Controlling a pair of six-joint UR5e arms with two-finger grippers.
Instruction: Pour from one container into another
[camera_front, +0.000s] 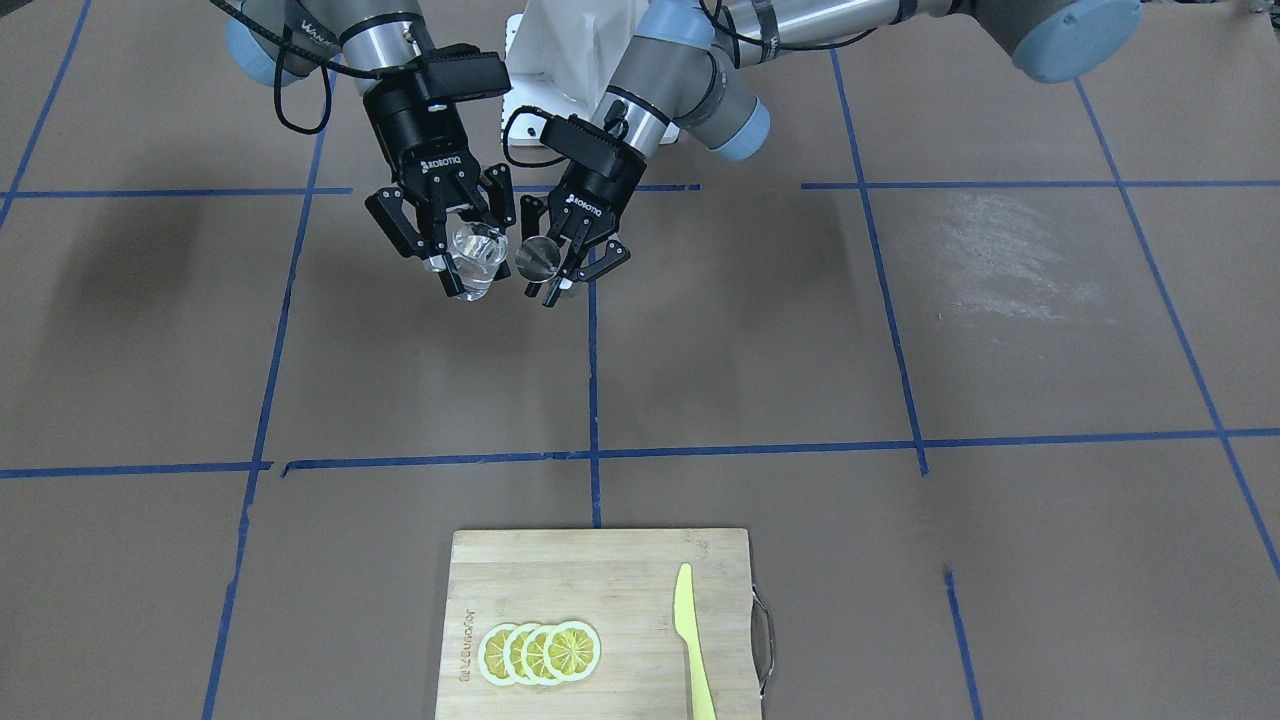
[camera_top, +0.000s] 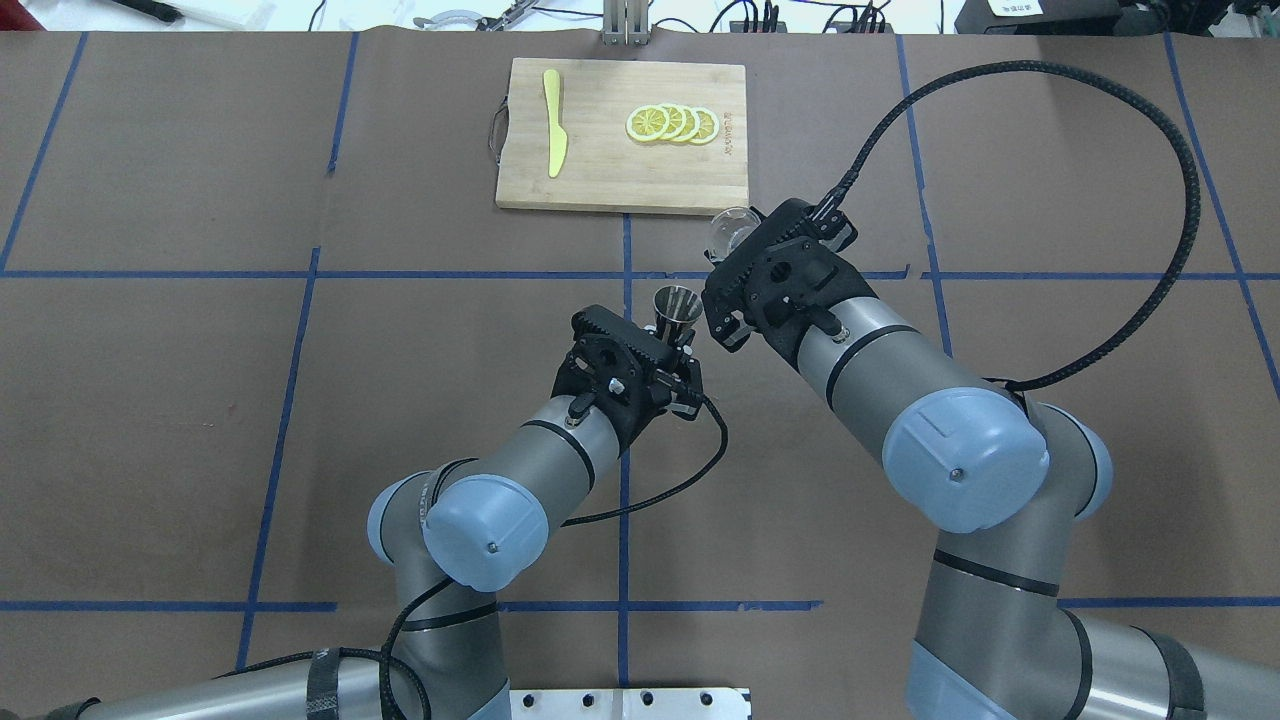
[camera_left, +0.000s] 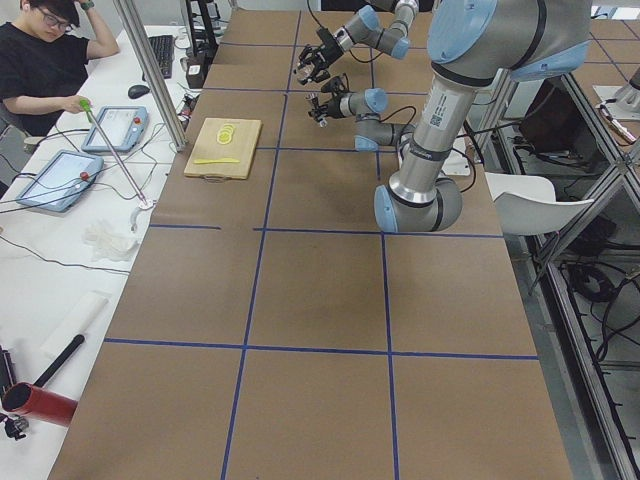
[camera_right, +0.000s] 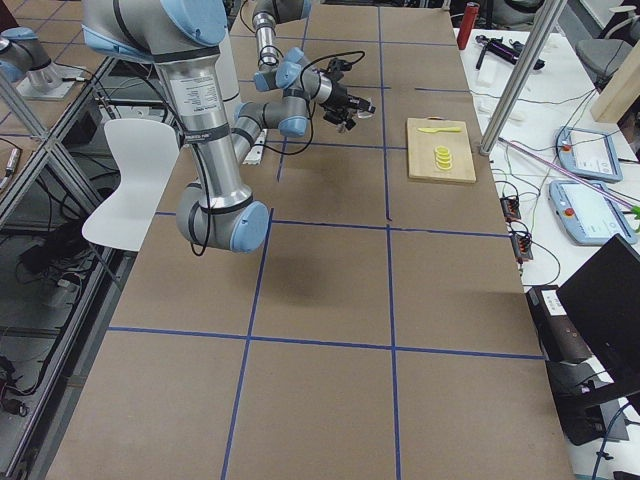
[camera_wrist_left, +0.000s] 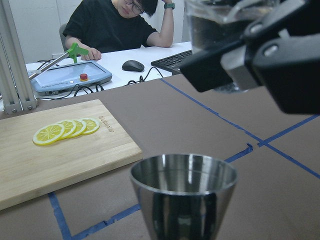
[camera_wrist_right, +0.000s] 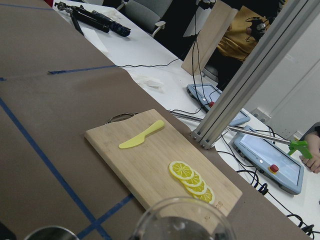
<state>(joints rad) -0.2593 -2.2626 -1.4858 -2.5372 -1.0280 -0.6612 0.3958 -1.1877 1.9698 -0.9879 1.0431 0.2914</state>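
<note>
Clenched on glass cup (camera_front: 480, 250) with right gripper (camera_front: 464, 270), on jigger (camera_front: 538, 258) with left gripper (camera_front: 570, 276) (2 rims apart); may spill past narrow mouth if tipped offset.

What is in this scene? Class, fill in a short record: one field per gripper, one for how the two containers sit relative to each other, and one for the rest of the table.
Left gripper: shut on the steel jigger, held upright above the table
Right gripper: shut on the glass cup, also in the air
Containers: side by side, close but apart; cup higher than the jigger's rim
Contents: cannot tell
Rest: wooden cutting board with four overlapping lemon slices and a yellow knife
</note>
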